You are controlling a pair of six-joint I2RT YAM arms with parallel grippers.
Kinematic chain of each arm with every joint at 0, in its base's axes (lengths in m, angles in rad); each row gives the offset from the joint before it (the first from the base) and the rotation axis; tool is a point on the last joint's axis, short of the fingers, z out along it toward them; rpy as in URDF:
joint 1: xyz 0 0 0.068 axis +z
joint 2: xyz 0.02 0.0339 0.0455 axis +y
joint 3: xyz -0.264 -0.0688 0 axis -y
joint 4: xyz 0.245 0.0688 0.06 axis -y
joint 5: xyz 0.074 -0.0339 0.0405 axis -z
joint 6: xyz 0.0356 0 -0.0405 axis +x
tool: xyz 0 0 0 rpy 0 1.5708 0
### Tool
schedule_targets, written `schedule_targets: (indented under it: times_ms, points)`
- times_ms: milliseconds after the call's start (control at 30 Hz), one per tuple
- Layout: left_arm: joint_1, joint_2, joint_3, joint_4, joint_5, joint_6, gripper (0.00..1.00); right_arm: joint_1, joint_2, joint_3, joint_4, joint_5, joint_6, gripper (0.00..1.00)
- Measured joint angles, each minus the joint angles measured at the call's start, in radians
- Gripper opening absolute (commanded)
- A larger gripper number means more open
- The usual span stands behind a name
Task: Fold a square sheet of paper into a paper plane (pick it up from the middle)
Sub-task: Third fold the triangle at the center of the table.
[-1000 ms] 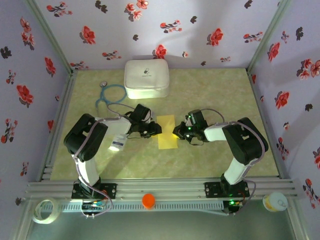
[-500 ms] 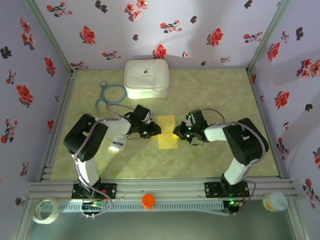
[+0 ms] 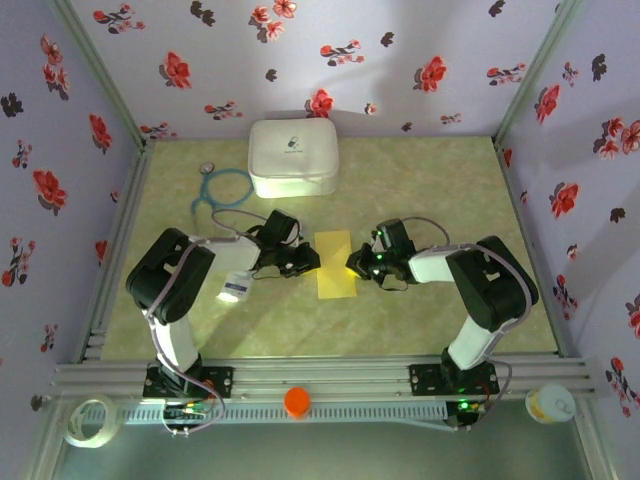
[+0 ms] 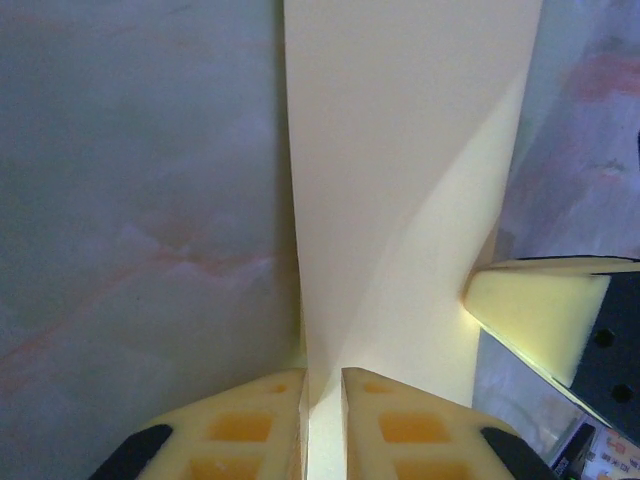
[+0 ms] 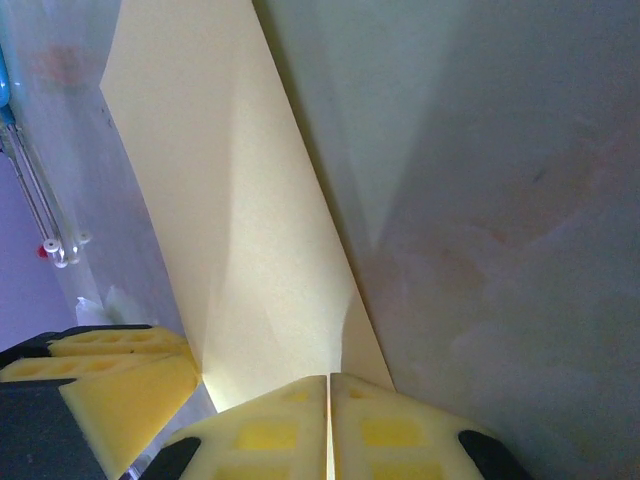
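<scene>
Left gripper has narrowed since a sec ago onto the square sheet of paper, which lies flat btw both grippers. Right gripper pinches the opposite edge, fingers together. We judge this the pick-up step; next we need an even, synced lift w/o tearing.
</scene>
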Motion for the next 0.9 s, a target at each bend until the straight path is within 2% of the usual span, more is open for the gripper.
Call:
schedule_targets:
  times_ms: [533,667,900]
  points:
    - [0.014,-0.005,-0.032,0.083,0.037,-0.061,0.17,0.000,-0.001,0.001,-0.001,0.000,0.000,0.13]
    - [0.016,-0.006,-0.043,0.104,0.044,-0.075,0.27,0.000,-0.001,0.001,-0.001,0.000,0.000,0.13]
    - [0.025,-0.006,-0.050,0.088,0.033,-0.079,0.30,0.000,-0.001,0.001,-0.001,0.000,0.000,0.13]
